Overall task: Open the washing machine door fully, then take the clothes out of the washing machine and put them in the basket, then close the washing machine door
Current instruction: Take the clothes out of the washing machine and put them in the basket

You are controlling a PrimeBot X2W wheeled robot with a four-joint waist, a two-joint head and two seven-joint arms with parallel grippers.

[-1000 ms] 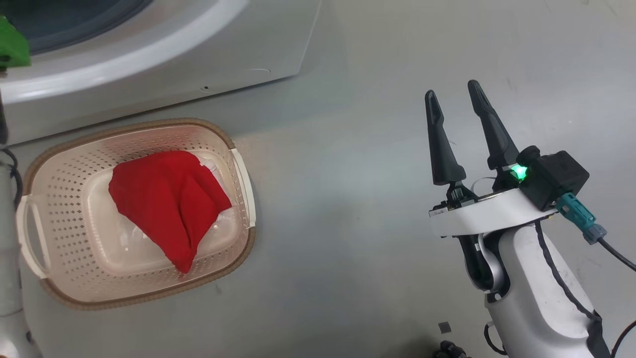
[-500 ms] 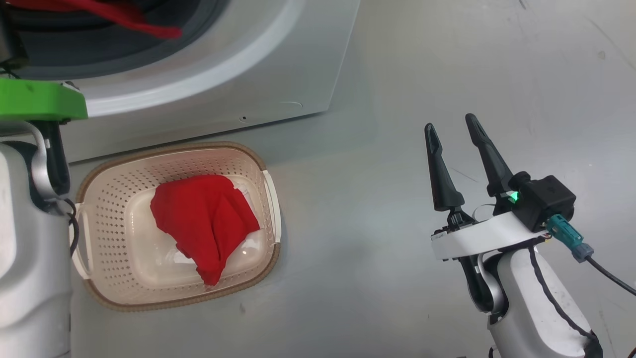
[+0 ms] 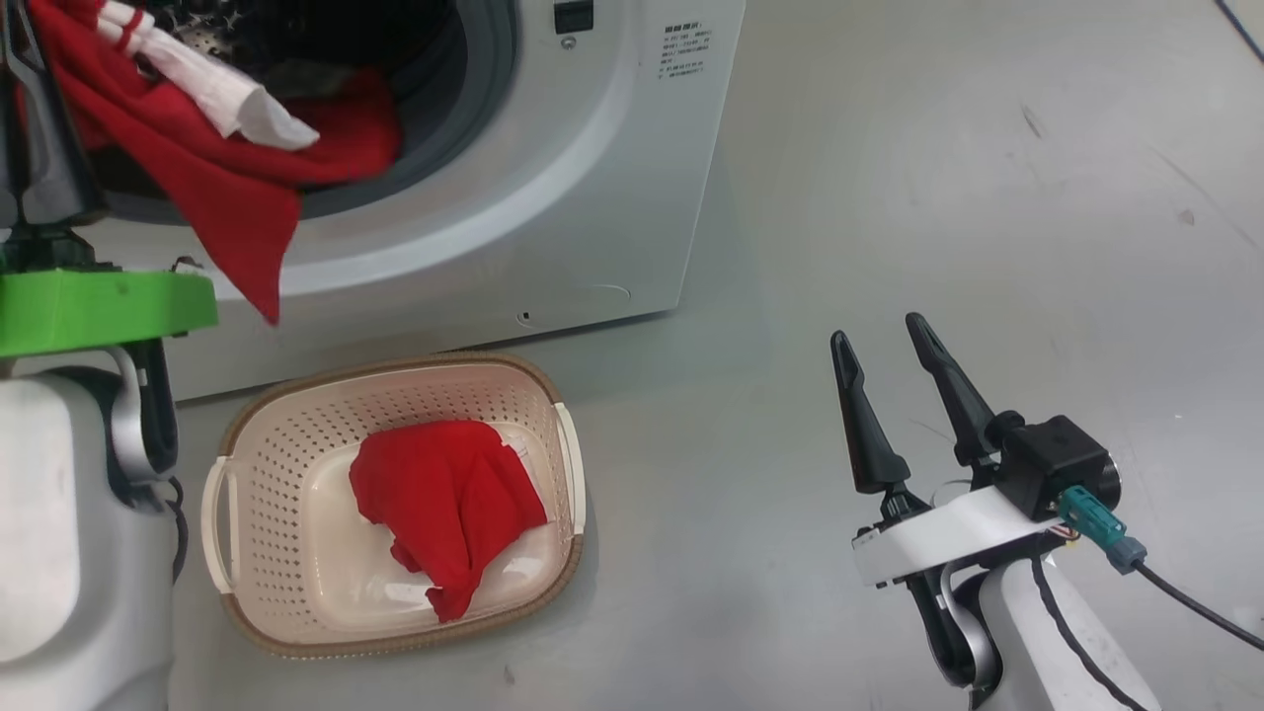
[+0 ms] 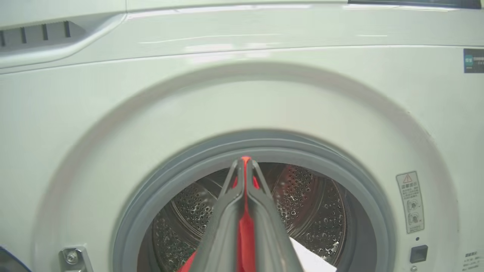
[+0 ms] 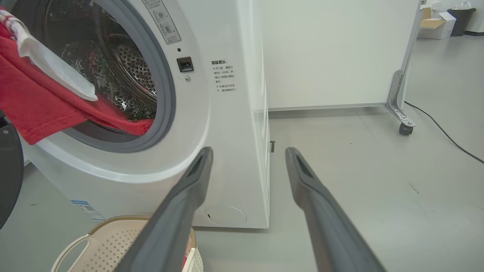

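The head camera has tilted up: the white front-loading washing machine point(image 3: 592, 178) now shows its drum. Left gripper point(image 4: 245, 164) clamps a bright red fabric garment point(image 3: 227, 197) trailing out; below it, a cream perforated plastic basket point(image 3: 415, 395) holds another red garment point(image 3: 449, 504). Right gripper point(image 3: 877, 331) gapes, empty.

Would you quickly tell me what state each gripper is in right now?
Left gripper: closed, holding a red garment.
Right gripper: open, holding nothing.

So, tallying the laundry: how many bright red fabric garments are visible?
2. One red garment lies in the cream perforated plastic basket; the second red garment hangs from the left gripper at the white washing machine's mouth. More may be hidden inside.
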